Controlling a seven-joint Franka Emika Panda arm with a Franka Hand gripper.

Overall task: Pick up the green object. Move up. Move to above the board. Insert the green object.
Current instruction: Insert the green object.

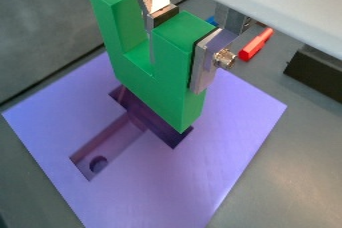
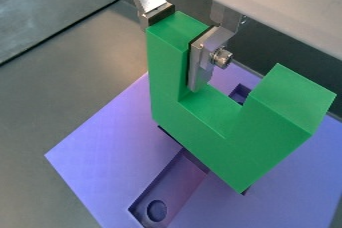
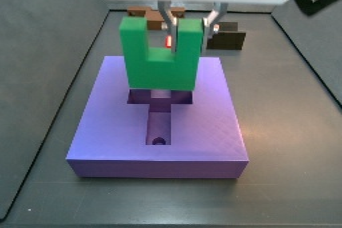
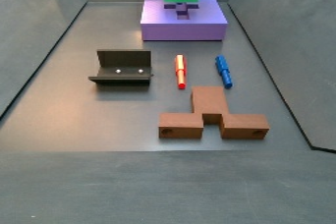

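End effector (image 1: 174, 34) clamped on one prong of the green object (image 1: 154, 67), held prongs-up directly over the cross-shaped recess (image 3: 159, 112) of the board (image 3: 100, 137). The base hangs just above or at the recess mouth, so the coming move is judged a straight descent. Whether the base has already entered the recess is hidden in both wrist views; fingertips (image 2: 198, 67) are partly cut off.

Bright green object (image 3: 159, 54), purple board (image 3: 107, 122), silver pincer (image 1: 181, 40) above the board.

floor (image 4: 79, 90): grey | on it: board (image 4: 210, 27), fixture (image 4: 120, 68), red pen (image 4: 180, 70), blue pen (image 4: 223, 71), brown block (image 4: 210, 115)
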